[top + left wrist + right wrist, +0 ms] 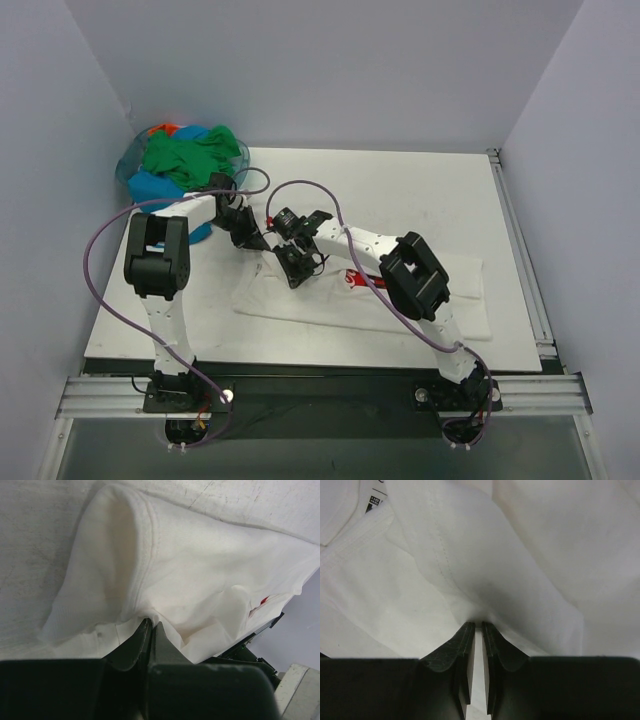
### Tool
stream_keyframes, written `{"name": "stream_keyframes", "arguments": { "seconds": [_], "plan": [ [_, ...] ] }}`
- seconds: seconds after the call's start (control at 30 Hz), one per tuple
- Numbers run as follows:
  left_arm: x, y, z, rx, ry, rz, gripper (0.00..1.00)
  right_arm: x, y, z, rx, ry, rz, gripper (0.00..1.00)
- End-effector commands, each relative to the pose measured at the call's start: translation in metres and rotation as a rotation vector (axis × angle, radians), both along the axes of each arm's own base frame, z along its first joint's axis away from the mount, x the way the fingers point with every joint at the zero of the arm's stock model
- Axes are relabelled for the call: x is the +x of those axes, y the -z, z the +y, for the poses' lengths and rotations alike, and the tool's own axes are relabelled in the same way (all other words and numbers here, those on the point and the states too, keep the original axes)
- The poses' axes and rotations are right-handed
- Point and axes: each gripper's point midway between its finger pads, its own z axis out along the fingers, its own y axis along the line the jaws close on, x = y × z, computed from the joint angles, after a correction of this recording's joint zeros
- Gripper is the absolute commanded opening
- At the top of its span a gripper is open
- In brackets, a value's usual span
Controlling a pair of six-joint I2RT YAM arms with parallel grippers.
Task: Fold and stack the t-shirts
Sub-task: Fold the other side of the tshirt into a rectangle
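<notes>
The white t-shirt point(400, 295) with a red logo point(353, 279) lies across the middle of the table, its left part lifted. My left gripper point(252, 238) is shut on a fold of the white t-shirt point(190, 575) near a sleeve, with cloth pinched between its tips in the left wrist view point(151, 624). My right gripper point(296, 268) is closing on the white t-shirt point(485, 555), with cloth gathered at its tips in the right wrist view point(478, 625); the collar label point(374, 501) shows at the upper left. Green point(190, 155), blue point(155, 188) and orange point(160, 129) t-shirts are heaped at the back left.
The coloured shirts sit in a clear blue basket point(128, 165) at the table's back left corner. A purple cable point(100, 240) loops beside the left arm. Metal rails run along the table's right edge point(520, 250) and front edge point(320, 385).
</notes>
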Motion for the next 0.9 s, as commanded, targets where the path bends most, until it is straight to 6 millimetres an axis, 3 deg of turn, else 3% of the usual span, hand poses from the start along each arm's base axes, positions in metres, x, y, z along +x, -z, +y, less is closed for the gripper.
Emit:
{"name": "stream_keyframes", "arguments": {
  "seconds": [0.0, 0.17, 0.37, 0.57, 0.7, 0.87],
  "plan": [
    [0.005, -0.024, -0.004, -0.045, 0.003, -0.067, 0.00, 0.007, 0.020, -0.013, -0.093, 0.026, -0.019, 0.13],
    [0.004, -0.027, -0.003, -0.041, 0.001, -0.078, 0.00, 0.009, 0.006, -0.015, -0.075, 0.042, -0.032, 0.00],
    [-0.002, -0.033, -0.002, -0.038, -0.011, -0.085, 0.00, 0.008, -0.020, -0.016, -0.017, 0.069, -0.033, 0.00],
    [0.002, -0.033, -0.002, -0.043, -0.027, -0.092, 0.00, 0.008, -0.035, -0.003, 0.028, 0.013, -0.080, 0.00],
    [0.005, -0.031, -0.002, -0.039, -0.040, -0.079, 0.00, 0.017, -0.040, 0.002, 0.043, 0.003, -0.105, 0.05],
    [0.011, -0.025, -0.001, -0.025, -0.045, -0.085, 0.00, 0.011, -0.034, 0.017, 0.064, 0.001, -0.093, 0.19]
  ]
}}
